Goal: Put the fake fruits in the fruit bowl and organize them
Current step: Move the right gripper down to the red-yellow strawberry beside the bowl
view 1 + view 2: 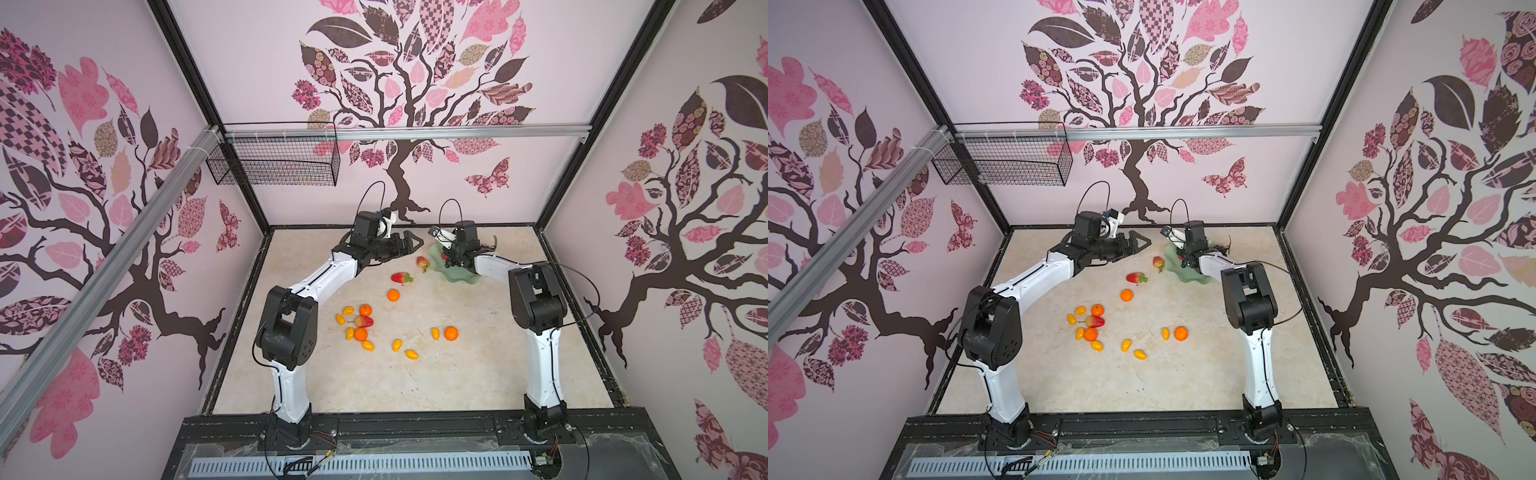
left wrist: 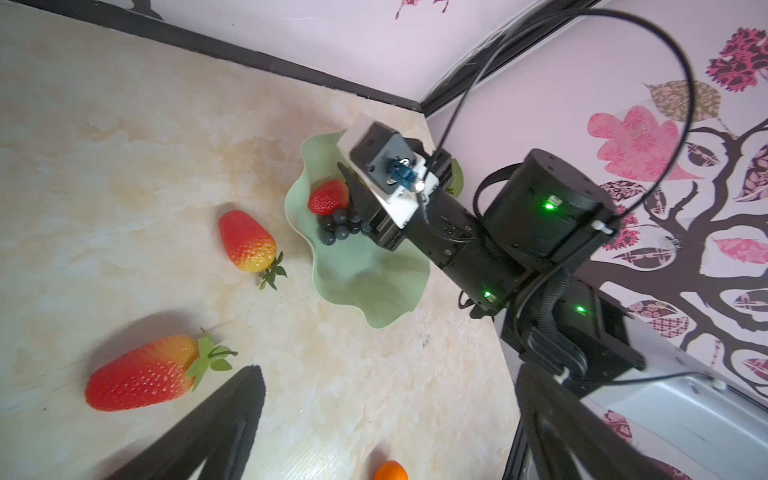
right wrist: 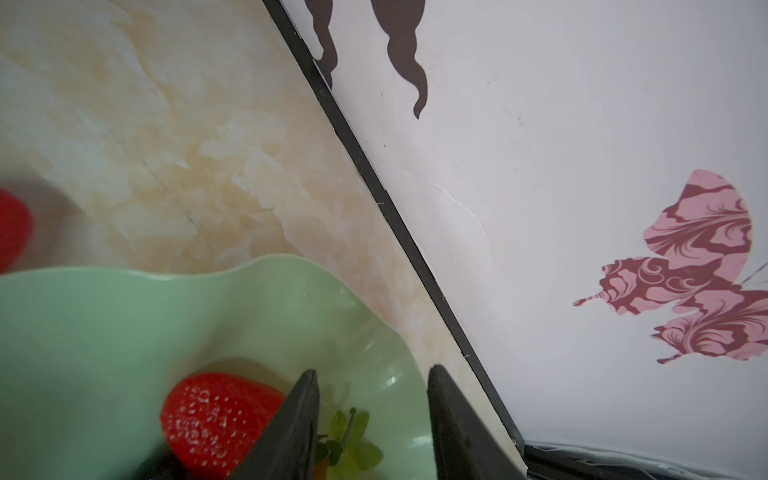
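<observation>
Release step, judged: right end effector [image 3: 372, 374] half-open over the fruit bowl [image 3: 124, 311], holding nothing, strawberry [image 3: 216, 411] just beside its finger; next, lift clear and go for the loose strawberry [image 1: 422, 262] nearest it.

No writing or numbers can be read anywhere.

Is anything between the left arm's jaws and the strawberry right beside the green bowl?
Nothing visible. Only bare tabletop lies between the left gripper, jaws open, and that strawberry. The right gripper sits over the fruit bowl, beyond it.
</observation>
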Controlling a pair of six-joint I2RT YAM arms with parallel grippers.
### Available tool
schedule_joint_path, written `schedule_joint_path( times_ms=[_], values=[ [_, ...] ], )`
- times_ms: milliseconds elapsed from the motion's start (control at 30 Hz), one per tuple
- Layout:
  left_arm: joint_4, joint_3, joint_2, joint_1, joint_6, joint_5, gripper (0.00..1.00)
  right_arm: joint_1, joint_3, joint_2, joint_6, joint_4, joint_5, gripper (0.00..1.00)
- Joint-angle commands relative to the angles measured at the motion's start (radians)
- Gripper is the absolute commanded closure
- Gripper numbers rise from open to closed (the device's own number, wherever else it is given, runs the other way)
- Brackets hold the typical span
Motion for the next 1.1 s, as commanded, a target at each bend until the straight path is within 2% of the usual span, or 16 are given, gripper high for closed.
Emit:
schedule_joint_path(
  times_ms=[0,167,300,367,500,600,700,900,1067],
  values=[
    [-0.075,0.018,-0.034,0.003,0.073,-0.076,0.01,0.0,-0.036,-0.157,0.185,0.021,-0.055,0.58],
    [-0.161,0.016,-0.08,0.001,0.13,-0.226,0.01,0.035,-0.152,-0.29,0.449,0.041,-0.059,0.68],
    [-0.209,0.009,-0.109,0.0,0.154,-0.296,0.01,0.109,-0.189,-0.365,0.537,-0.072,-0.067,0.67],
    [-0.218,-0.013,-0.132,0.001,0.154,-0.294,0.01,0.133,-0.199,-0.391,0.564,-0.132,-0.12,0.66],
    [-0.233,-0.108,-0.203,0.005,0.153,-0.297,0.01,0.146,-0.222,-0.427,0.651,-0.217,-0.355,0.67],
    [-0.23,-0.199,-0.256,0.031,0.144,-0.278,0.01,0.151,-0.228,-0.42,0.651,-0.265,-0.495,0.68],
    [-0.178,-0.292,-0.291,0.078,0.117,-0.214,0.01,0.163,-0.177,-0.371,0.631,-0.363,-0.558,0.68],
    [-0.125,-0.312,-0.278,0.127,0.104,-0.129,0.01,0.187,-0.031,-0.226,0.57,-0.521,-0.557,0.66],
    [-0.129,-0.299,-0.261,0.154,0.107,-0.123,0.01,0.19,0.099,-0.102,0.539,-0.62,-0.539,0.64]
  ],
)
